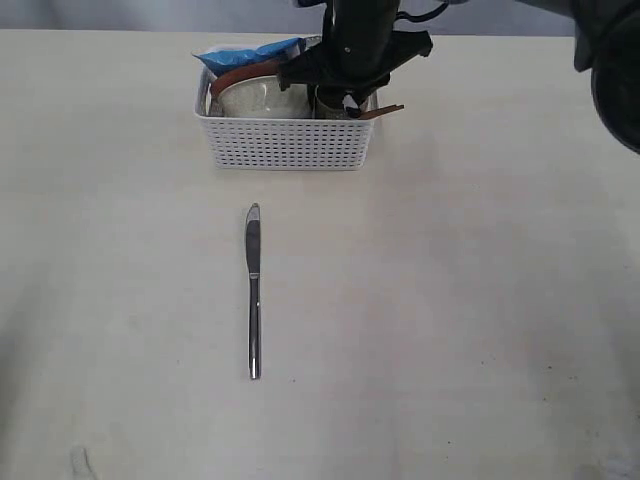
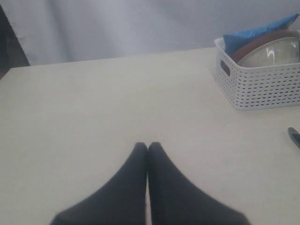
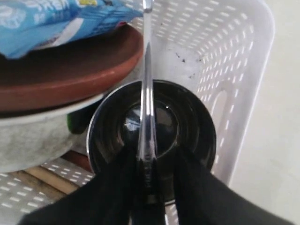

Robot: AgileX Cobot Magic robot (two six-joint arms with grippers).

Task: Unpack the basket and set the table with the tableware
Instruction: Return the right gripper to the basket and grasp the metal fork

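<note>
The broad pale cream bench (image 1: 480,330) fills the exterior view. Toward its far edge stands the white rectangular plastic basket with lattice sides (image 1: 285,145), and the black right arm (image 1: 360,40) reaches down into its right-hand end.

In the basket's left end a pale greyish round bowl (image 1: 262,98) sits tilted. A small brown-red plate (image 3: 70,70) rests on the bowl, and a blue snack packet (image 1: 250,52) lies on the plate. Beside the bowl, in the right end, a round steel cup (image 3: 187,122) stands upright.

The right fingers (image 3: 117,187) are down at the cup's rim. They are still partly open, closing on either side of a slim polished steel utensil (image 3: 147,93) that runs across the cup's mouth. Which end they are closing on cannot be told.

The left fingers (image 2: 136,178) are pressed together with nothing between them, above bare bench well apart from the basket.

A long steel table knife (image 1: 253,290) lies flat on the bench in front of the basket, apart from it, with its blade tip toward it. Wooden chopsticks (image 3: 42,180) lie on the basket floor under the bowl. A short dark red-brown strip (image 1: 385,111) juts over the basket's right rim.
</note>
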